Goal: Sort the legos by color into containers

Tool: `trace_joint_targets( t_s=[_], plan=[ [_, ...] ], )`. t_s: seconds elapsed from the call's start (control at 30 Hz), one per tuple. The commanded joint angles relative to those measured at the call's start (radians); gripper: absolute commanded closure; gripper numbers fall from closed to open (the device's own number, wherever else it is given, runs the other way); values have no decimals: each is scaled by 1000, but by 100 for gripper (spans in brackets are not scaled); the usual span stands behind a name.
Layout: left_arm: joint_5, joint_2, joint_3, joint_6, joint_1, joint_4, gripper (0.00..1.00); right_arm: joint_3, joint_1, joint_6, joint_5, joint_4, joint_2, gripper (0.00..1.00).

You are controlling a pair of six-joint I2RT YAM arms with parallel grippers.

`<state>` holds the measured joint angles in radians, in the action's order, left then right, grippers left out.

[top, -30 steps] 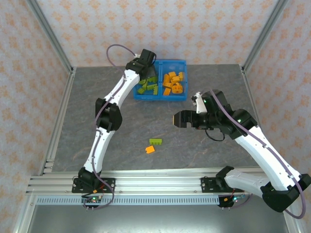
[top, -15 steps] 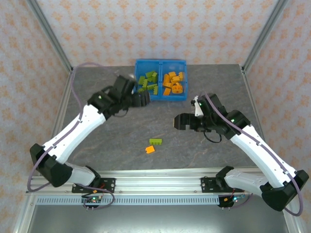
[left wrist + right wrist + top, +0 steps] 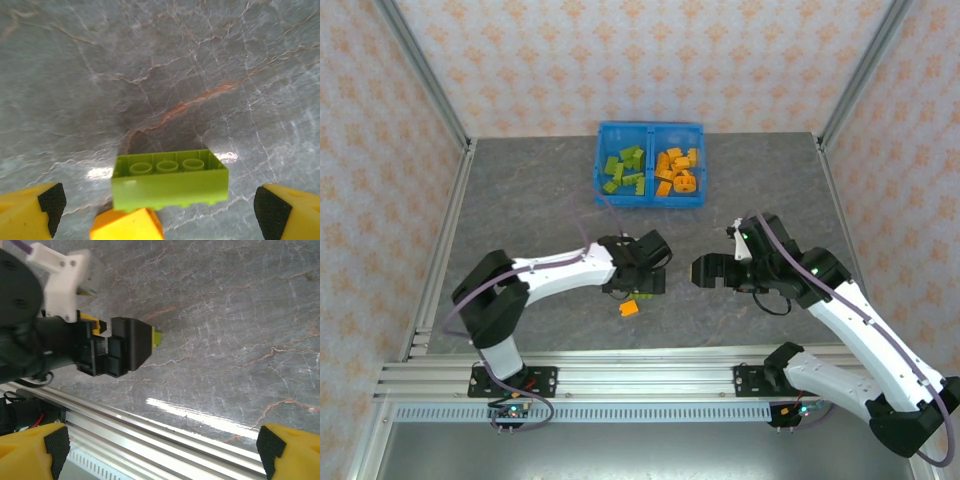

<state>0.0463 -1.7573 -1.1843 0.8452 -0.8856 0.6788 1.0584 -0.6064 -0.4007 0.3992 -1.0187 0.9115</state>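
Legos (image 3: pixel 672 170): lying mostly sorted in blue bin (image 3: pixel 650 201) at tabletop's far edge, green in left compartment, orange in right. Resting loose toward middle of near edge: green brick (image 3: pixel 170 180), orange brick (image 3: pixel 127 227) just beside. Left gripper (image 3: pixel 160 206): hovering over green brick, jaws spread wide, empty. Right gripper (image 3: pixel 705 270): hanging wide open, empty. Likely step: picking green brick. Next: descending, closing without catching orange.

Robot lab test cell.
Patterned panels (image 3: pixel 650 60) framed by aluminium posts (image 3: pixel 425 75) enclose a grey marbled tabletop (image 3: pixel 520 200), with a slotted aluminium rail (image 3: pixel 650 378) along its near edge.
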Motion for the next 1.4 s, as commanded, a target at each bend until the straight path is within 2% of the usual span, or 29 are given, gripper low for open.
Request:
trace_joint_targets(
  t_s=[0.0, 0.23, 0.43, 0.63, 0.8, 1.0, 1.17, 1.37],
  plan=[
    [-8, -61, -32, 46, -13, -17, 3, -5, -4, -10, -38, -27, -16, 2],
    [-41, -115, -27, 45, -13, -34, 24, -4, -4, -10, -30, -23, -19, 2],
    [-66, -109, -39, 37, -12, -14, 46, -26, -5, 21, 93, -52, 6, 3],
    [-124, -67, -107, -5, 11, 44, 54, -9, -4, 37, 198, -91, 33, 4],
    [-143, -30, -187, -53, 126, 60, 56, 25, -4, 24, 188, -63, 26, 4],
    [-205, -73, -464, -183, 322, 88, 56, 43, -4, -3, 136, 5, 27, 4],
    [-182, -322, -859, -242, 454, 193, 59, 54, -4, -25, 96, 23, 24, 4],
    [-140, -606, -1265, -250, 520, 240, 55, 69, -4, -37, 54, 16, 8, 4]
  ],
)
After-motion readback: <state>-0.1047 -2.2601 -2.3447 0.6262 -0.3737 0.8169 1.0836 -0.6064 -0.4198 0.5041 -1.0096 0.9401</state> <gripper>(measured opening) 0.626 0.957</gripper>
